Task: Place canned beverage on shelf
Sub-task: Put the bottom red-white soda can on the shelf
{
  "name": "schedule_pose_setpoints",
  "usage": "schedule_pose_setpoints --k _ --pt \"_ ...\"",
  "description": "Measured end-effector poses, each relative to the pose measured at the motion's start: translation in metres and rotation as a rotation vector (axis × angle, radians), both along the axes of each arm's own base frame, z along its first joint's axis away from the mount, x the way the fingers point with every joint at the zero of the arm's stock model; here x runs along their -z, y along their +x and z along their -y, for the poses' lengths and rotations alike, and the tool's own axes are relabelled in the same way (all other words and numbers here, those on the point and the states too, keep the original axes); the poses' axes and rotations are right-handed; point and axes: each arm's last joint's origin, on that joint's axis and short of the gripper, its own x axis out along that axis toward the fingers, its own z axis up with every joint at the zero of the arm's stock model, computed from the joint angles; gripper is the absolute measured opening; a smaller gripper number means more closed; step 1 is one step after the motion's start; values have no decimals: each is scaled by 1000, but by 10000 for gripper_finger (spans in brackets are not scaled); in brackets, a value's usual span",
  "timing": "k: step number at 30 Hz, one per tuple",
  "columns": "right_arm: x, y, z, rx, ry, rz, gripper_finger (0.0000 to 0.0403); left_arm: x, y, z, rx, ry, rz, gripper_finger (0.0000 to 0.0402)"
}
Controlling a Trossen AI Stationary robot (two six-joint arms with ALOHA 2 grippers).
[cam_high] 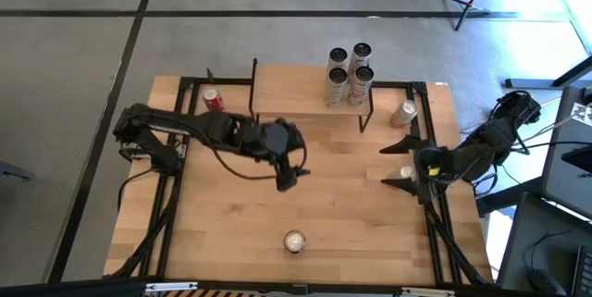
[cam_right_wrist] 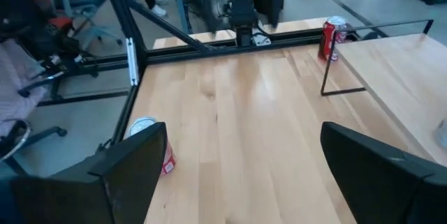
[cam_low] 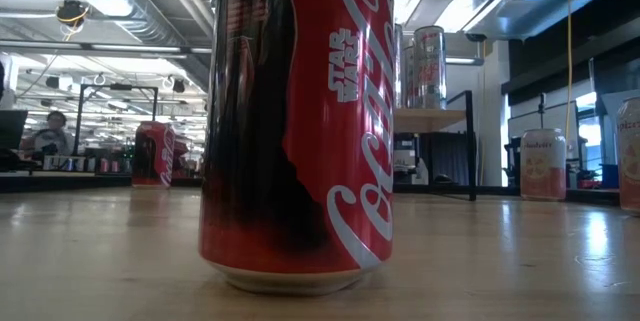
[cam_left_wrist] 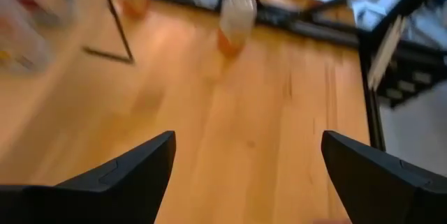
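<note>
A red cola can (cam_high: 294,241) stands upright on its base near the table's front edge, filling the low view (cam_low: 300,121). The shelf (cam_high: 310,89) stands on thin black legs at the far middle, with several cans (cam_high: 349,75) on its right end. My left gripper (cam_high: 291,179) hangs open over the table's middle, with only bare wood between its fingers (cam_left_wrist: 248,147). My right gripper (cam_high: 398,165) stands open at the right edge, pointing left across the table (cam_right_wrist: 244,140), also with nothing between its fingers.
A second red can (cam_high: 214,102) stands left of the shelf (cam_right_wrist: 333,37). A pale can (cam_high: 404,112) stands right of the shelf, another (cam_high: 407,172) beneath my right gripper. Black rails (cam_high: 435,149) run along the table's sides. Bare wood lies between shelf and near can.
</note>
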Motion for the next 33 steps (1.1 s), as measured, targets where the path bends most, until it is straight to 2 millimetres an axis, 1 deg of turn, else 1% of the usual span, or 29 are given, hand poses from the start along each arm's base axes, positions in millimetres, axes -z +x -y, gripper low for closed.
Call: schedule_pose_setpoints --k 2,4,6,11,14,17,22,26,30,33 --pt "-4 10 -2 21 -5 -16 365 18 -1 8 32 -23 -42 346" --pt "-6 21 -4 35 11 -45 365 33 -6 17 67 -30 -77 346" --pt "-5 33 -7 40 37 -76 365 43 -10 27 91 -32 -76 346" --pt "11 61 -14 43 114 -189 365 50 -20 51 141 -30 -78 346" --pt "19 71 -20 42 195 -239 365 54 -25 63 180 -30 -88 346" --pt "27 79 -27 34 258 -296 365 54 -25 71 175 -44 -50 346" --pt "36 82 -51 -16 267 -327 365 55 -25 87 180 -96 -10 346" --pt "46 78 -72 -35 224 -349 365 60 -26 103 107 -215 -13 346" --pt "53 69 -93 -76 216 -381 365 65 -25 127 36 -264 53 346" --pt "58 57 -110 -124 229 -410 365 60 -23 143 5 -303 74 346"
